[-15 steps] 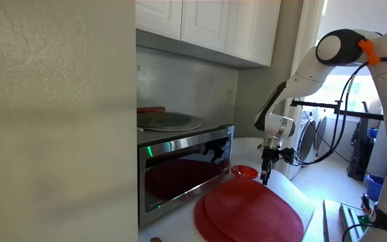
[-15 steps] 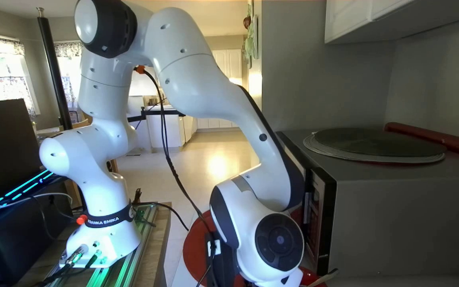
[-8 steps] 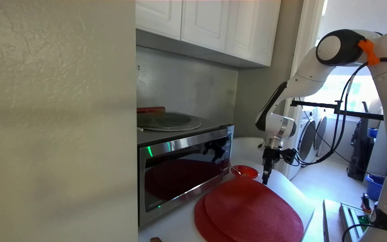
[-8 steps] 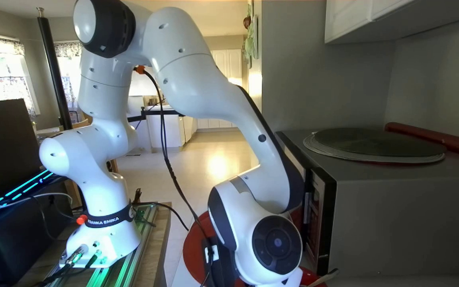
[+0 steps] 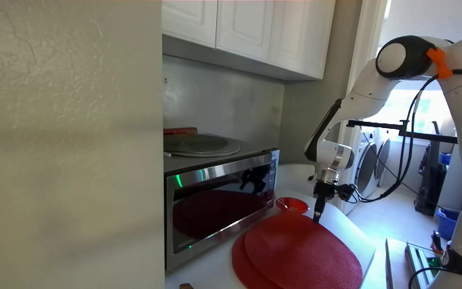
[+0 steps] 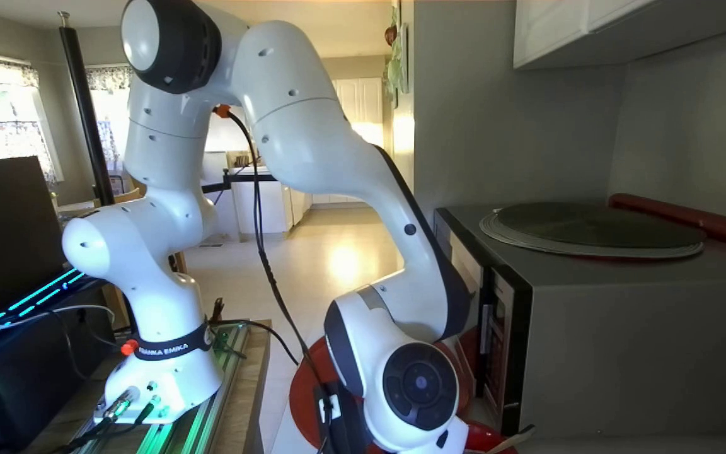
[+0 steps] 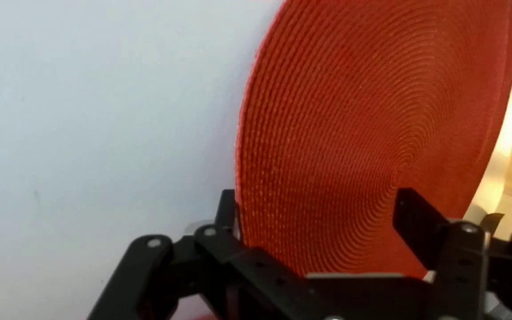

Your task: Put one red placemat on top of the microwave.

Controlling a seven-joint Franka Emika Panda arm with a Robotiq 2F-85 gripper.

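A large round red placemat (image 5: 303, 249) lies on a second red placemat (image 5: 240, 257) on the white table, in front of the microwave (image 5: 219, 216). In an exterior view the arm covers much of the placemats (image 6: 309, 391), and the microwave's grey side (image 6: 640, 353) shows. My gripper (image 5: 317, 218) points down at the upper mat's edge, on the side near the red bowl. In the wrist view the gripper (image 7: 320, 209) is open. One finger is just outside the mat's rim and the other is over its woven surface (image 7: 318, 133). I cannot tell whether they touch it.
A dark round mat with grey rims (image 5: 199, 145) and a red roll (image 6: 684, 222) lie on the microwave's top. A small red bowl (image 5: 292, 205) with a utensil stands beside the placemats. White cabinets (image 5: 243, 32) hang above the microwave. A wooden handle (image 5: 186, 286) shows low.
The arm has come down slightly, and the wrist has shifted a little away from the microwave. The gripper has turned and tilted slightly. The placemats have not moved.
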